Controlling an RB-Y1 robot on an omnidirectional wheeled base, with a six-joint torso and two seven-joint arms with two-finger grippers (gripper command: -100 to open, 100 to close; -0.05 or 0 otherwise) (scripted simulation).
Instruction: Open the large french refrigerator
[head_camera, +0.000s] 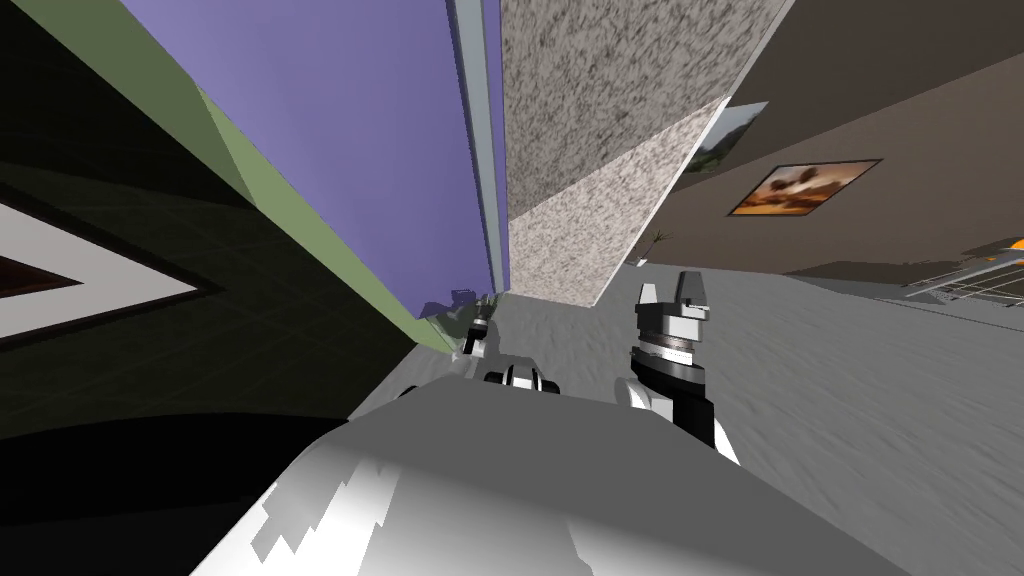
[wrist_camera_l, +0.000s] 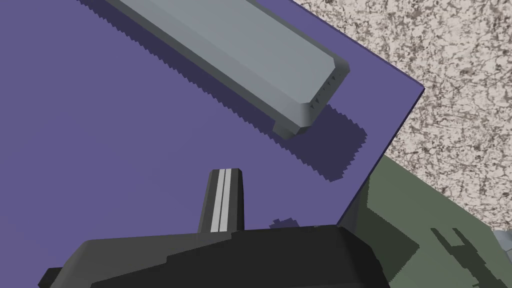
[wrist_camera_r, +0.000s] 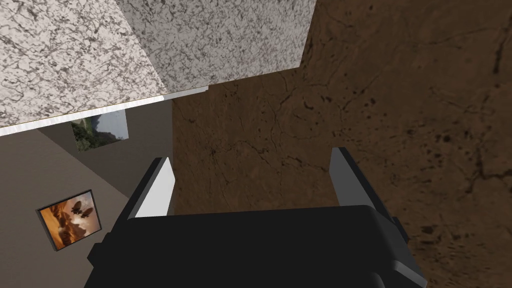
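By my reading, the opening has hardly begun. The refrigerator door (head_camera: 370, 140) is a flat purple panel with a long grey handle (wrist_camera_l: 235, 55), and nothing grips that handle. The left pincer (wrist_camera_l: 226, 175) points at the purple face just short of the handle's end, its two fingers pressed flat together with nothing between them. Bare purple and the handle's shadow lie between the fingertips and the handle, so they are near but apart. Whether the door already stands ajar I cannot tell. What is left, as I judge it, is to spread the fingers, bring them round the handle, close them and swing the door out.

The left wrist view gives the close detail. The handle's squared end stands proud of the door and stops just before the door's corner. Past that corner from the handle sit a green panel (wrist_camera_l: 415, 235) and a speckled wall (wrist_camera_l: 450, 75).

The head view gives the wider layout. The handle runs the length of the door's edge, with the speckled wall right beside it and the green panel along the door's far edge from it. There the right pincer (head_camera: 672, 295) hangs well away from the handle, on the speckled wall's side, with its fingers spread wide and empty.
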